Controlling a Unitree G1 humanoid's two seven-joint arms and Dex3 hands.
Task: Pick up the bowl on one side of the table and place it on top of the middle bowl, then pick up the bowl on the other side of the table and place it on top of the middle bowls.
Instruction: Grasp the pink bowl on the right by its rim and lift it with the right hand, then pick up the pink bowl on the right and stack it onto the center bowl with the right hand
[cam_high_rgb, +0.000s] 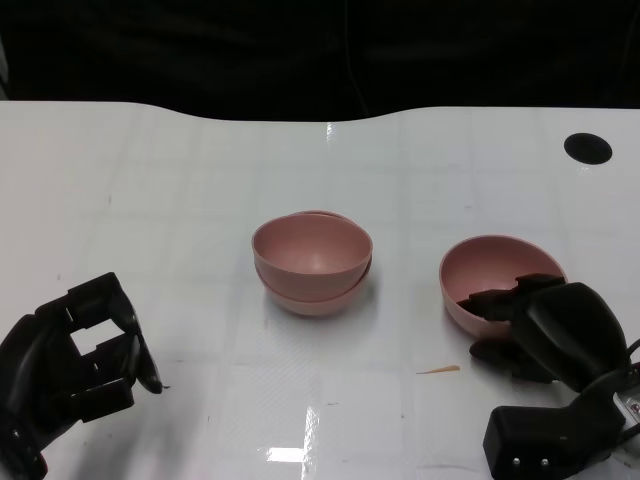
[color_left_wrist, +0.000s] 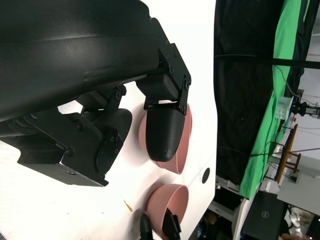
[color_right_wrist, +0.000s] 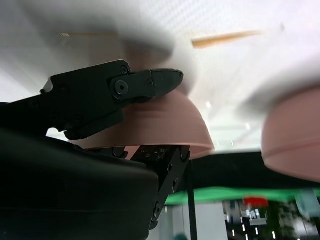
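Two pink bowls sit nested in the middle of the white table. A third pink bowl stands on the table to their right. My right hand is at its near rim, one finger inside, the other outside. In the right wrist view one finger lies on this bowl's outer wall and another sits under the rim, pinching it. My left hand hovers at the lower left, fingers open, holding nothing. The left wrist view shows the nested bowls beyond my left hand.
A thin orange sliver lies on the table near the right bowl. A round black hole is at the far right of the table. The table's far edge meets a dark backdrop.
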